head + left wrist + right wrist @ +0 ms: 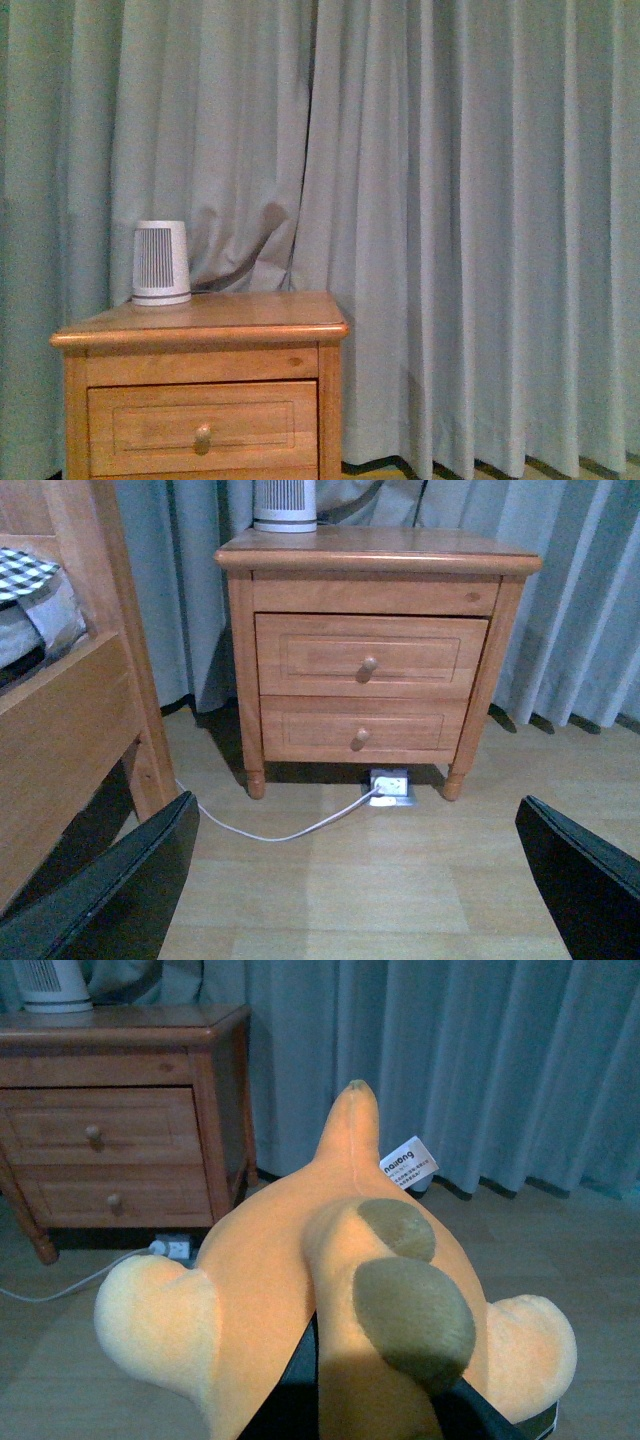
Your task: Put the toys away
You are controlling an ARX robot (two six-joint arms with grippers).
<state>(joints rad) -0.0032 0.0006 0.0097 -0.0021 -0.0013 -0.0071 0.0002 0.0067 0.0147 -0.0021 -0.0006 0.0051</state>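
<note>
Pale curtains hang behind the wooden nightstand. In front of it the orange plush toy sits clamped in the right gripper. A white slatted appliance stands on top. The left gripper faces its drawers, spread wide, empty.

Plush toy of soft, fuzzy matt fabric; nightstand of smooth, semi-glossy varnished wood; curtain of matt cloth.

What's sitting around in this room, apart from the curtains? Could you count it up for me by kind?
Wooden nightstand: 1
Wooden bed frame: 1
White ribbed appliance: 1
Orange plush toy: 1
Floor socket box with white cable: 1
Total: 5
</note>
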